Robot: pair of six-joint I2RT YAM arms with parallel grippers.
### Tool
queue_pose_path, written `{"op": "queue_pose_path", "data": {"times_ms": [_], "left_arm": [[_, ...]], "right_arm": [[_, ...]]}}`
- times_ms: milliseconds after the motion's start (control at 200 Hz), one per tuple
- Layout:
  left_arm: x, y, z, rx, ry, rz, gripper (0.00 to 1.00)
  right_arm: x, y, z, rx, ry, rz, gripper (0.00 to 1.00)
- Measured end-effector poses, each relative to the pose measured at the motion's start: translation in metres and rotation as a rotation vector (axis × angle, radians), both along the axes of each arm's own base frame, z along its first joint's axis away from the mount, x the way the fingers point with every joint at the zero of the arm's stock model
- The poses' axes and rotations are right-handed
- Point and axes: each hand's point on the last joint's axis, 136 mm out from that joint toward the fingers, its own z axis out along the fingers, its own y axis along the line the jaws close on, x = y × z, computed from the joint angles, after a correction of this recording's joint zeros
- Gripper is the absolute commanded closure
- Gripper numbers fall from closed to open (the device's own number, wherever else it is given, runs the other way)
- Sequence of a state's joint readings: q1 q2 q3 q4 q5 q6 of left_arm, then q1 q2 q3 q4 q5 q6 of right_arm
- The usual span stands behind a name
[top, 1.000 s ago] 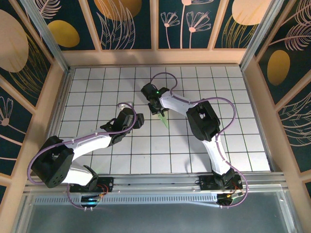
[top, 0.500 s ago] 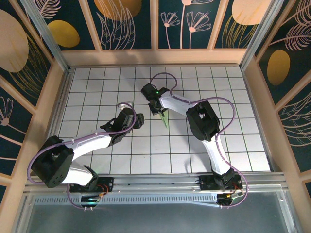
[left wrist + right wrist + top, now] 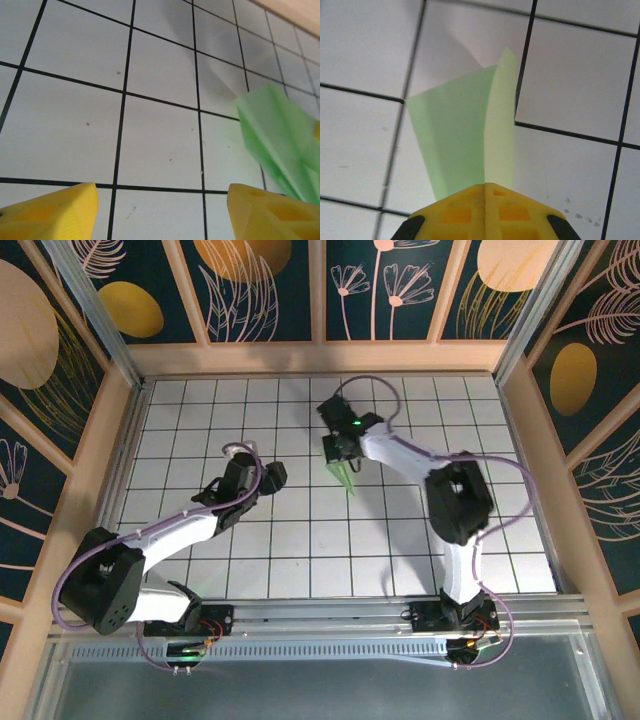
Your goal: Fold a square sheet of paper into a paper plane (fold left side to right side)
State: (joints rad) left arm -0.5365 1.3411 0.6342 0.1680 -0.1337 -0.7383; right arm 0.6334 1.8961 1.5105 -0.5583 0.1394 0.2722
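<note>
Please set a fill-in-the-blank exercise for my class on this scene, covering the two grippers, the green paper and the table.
1. The right gripper is shut on a paper plane whose colour is pale ____.
2. The left gripper is ____ and holds nothing.
3. The table has white tiles with ____ lines between them.

Missing words: green; open; black.

Top external view: fixed high above and behind the arm bases, looking steeply down on the whole gridded table point(image 3: 300, 540). Left wrist view: low, close to the tiles, facing out between the spread fingers of the left gripper point(image 3: 160, 212). Right wrist view: closer still, facing out over the pinched tips of the right gripper point(image 3: 485, 197). All three views share the paper plane point(image 3: 345, 478) point(image 3: 280, 145) point(image 3: 465, 140) ahead of the right jaws.
</note>
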Motion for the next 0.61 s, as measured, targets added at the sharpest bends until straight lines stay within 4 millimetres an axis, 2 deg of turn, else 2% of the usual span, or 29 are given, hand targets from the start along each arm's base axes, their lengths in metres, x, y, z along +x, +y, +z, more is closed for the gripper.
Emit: {"op": "queue_pose_path", "data": {"times_ms": [105,195,285,420,515,606], "left_arm": [[0.004,0.007,-0.002,-0.104,0.026,0.006,0.30],[0.006,0.011,-0.004,-0.206,0.048,0.005,0.31],[0.007,0.014,-0.008,-0.289,0.072,0.006,0.32],[0.007,0.011,-0.011,-0.358,0.101,-0.006,0.34],[0.007,0.009,-0.009,-0.384,0.104,-0.012,0.35],[0.006,0.009,-0.011,-0.385,0.107,-0.011,0.36]], "right_arm": [[0.001,-0.011,0.034,0.262,-0.030,-0.012,1.00],[-0.001,-0.013,0.044,0.445,-0.027,0.000,1.00],[-0.010,0.000,0.034,0.579,0.024,0.034,1.00],[-0.032,0.030,0.014,0.714,0.127,0.101,1.00],[-0.038,0.048,0.004,0.774,0.166,0.132,1.00],[-0.038,0.055,-0.008,0.809,0.187,0.138,1.00]]}}
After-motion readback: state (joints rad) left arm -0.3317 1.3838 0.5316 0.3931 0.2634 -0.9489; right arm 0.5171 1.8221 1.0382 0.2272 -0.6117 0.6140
